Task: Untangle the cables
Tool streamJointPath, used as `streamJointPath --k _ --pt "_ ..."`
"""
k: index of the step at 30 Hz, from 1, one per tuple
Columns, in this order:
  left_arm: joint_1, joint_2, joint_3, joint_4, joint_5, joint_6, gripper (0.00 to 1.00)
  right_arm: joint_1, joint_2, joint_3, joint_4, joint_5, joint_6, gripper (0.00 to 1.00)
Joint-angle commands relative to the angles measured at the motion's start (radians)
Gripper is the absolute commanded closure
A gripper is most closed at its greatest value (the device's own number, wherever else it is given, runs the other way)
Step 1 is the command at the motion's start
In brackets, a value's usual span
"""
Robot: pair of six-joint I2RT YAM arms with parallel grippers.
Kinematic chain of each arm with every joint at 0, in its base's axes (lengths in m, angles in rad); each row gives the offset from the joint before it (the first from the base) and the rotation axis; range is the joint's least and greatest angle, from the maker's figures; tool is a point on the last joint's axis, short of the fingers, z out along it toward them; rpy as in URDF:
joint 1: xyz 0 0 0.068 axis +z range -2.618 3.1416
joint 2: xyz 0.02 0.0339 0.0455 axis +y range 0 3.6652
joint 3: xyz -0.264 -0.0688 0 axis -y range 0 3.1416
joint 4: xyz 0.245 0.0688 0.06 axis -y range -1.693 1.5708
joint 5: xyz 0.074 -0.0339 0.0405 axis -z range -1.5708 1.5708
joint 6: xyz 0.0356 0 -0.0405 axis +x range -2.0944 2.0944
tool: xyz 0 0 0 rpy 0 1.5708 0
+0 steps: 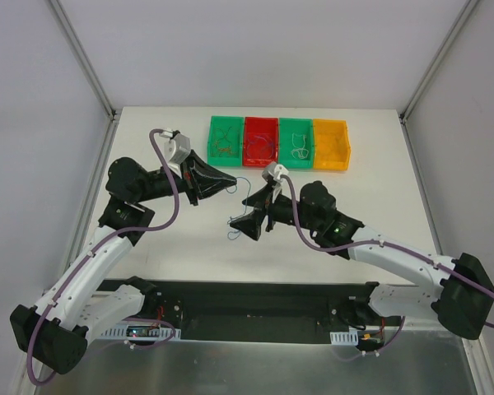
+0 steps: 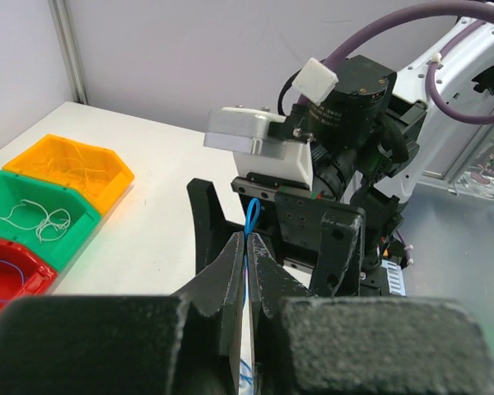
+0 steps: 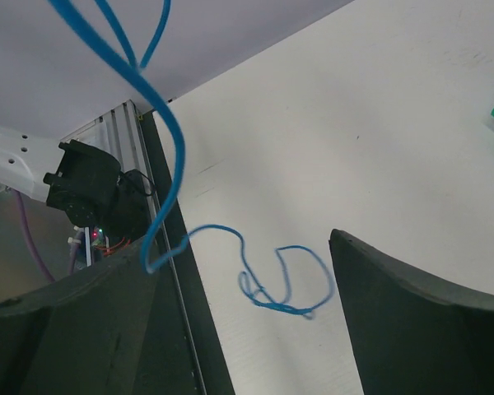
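The left claw [image 2: 249, 247] is pressed together on the blue cable [image 2: 253, 212], pinching it just below a small loop that pokes out above the fingertips. From the overhead view this claw [image 1: 229, 186] sits a little toward 10 o'clock of the desk's [image 1: 395, 189] middle, lifted so the strand hangs free rather than lying in a heap. That looks like the point of the hold: weight and height let the curls open.

The right claw [image 3: 239, 247] is spread wide, at about 7 o'clock of the middle, with nothing between its fingers. The cable drops past its left finger, and the loose tail hangs in a soft knot of loops above the desk. It seems poised to take a second hold lower down.

The cable is very thin, limp and smooth, and keeps its springy curl. The claw fingers are matt black plastic, wedge-shaped. The desk is plain matt white. At 12 o'clock a row of bins [image 1: 277, 140] in glossy translucent plastic probably waits for separated strands; a pale wire [image 2: 33, 216] curls inside the green bin [image 2: 70, 247].
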Motion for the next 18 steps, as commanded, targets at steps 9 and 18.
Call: streamJointPath --k 9,18 --pt "0.008 -0.005 0.005 0.075 0.04 -0.029 1.0 0.004 0.071 0.072 0.08 0.114 -0.06 0.23" --pt "0.008 -0.006 0.002 0.086 0.048 -0.04 1.0 0.004 0.124 0.076 0.1 0.191 -0.052 0.38"
